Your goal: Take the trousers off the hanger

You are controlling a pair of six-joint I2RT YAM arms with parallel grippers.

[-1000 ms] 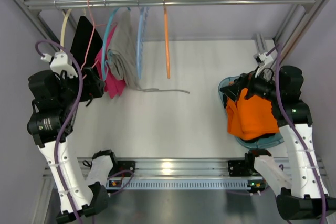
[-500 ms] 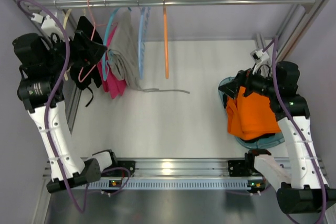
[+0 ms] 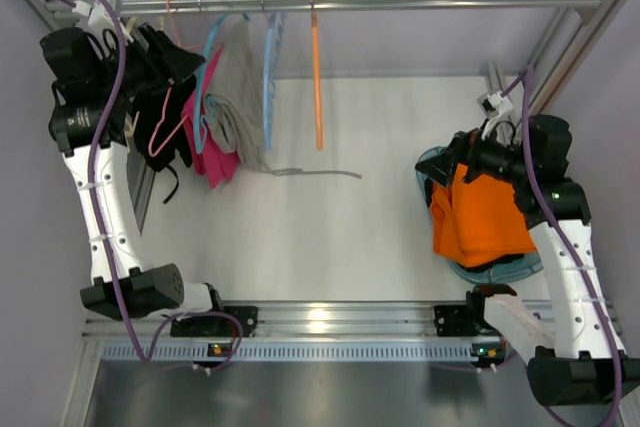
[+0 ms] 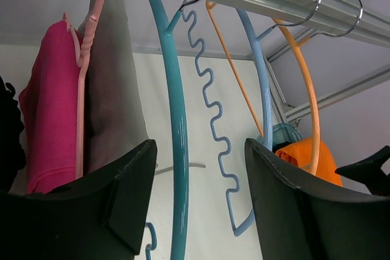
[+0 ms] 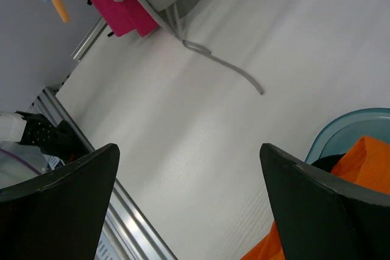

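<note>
Grey trousers [image 4: 116, 89] look soft, light, limp; pinch fabric beside the teal hanger [image 4: 173, 120], standing between the left gripper [image 4: 198, 175]'s parted jaws; right gripper [image 5: 189, 168] gapes empty.

Teal hanger [image 4: 177, 150] between left fingers [image 4: 131, 193]; trousers [image 4: 113, 89], sky-blue hanger [image 4: 213, 132] flank closely.

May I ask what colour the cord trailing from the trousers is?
The cord is light grey, seen best in the right wrist view.
</note>
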